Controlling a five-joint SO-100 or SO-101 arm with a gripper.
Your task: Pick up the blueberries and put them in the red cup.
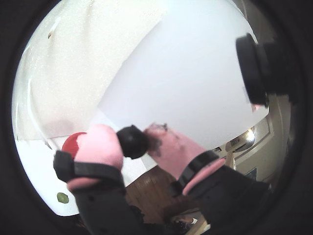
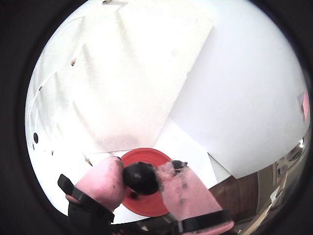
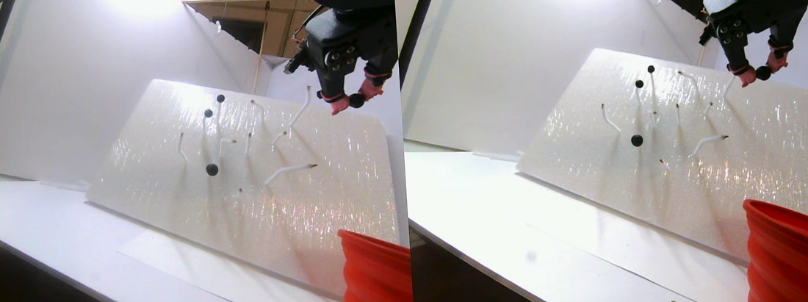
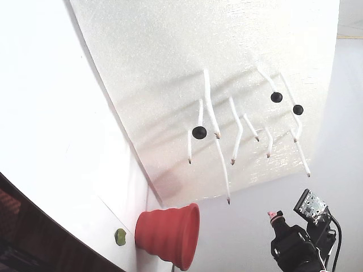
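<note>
My claw is clenched on one blueberry, held high off the bench. In this wrist view the red cup seems to lie straight beneath, so I'd descend and release.

Bright white light is washing over the foam board, with glare blooming on the backdrop above it.

Both wrist views are bending into dark fisheye circles, blurring the pink fingertips; thin stem shadows are streaking down the board, and the fixed view is overexposing around it.
</note>
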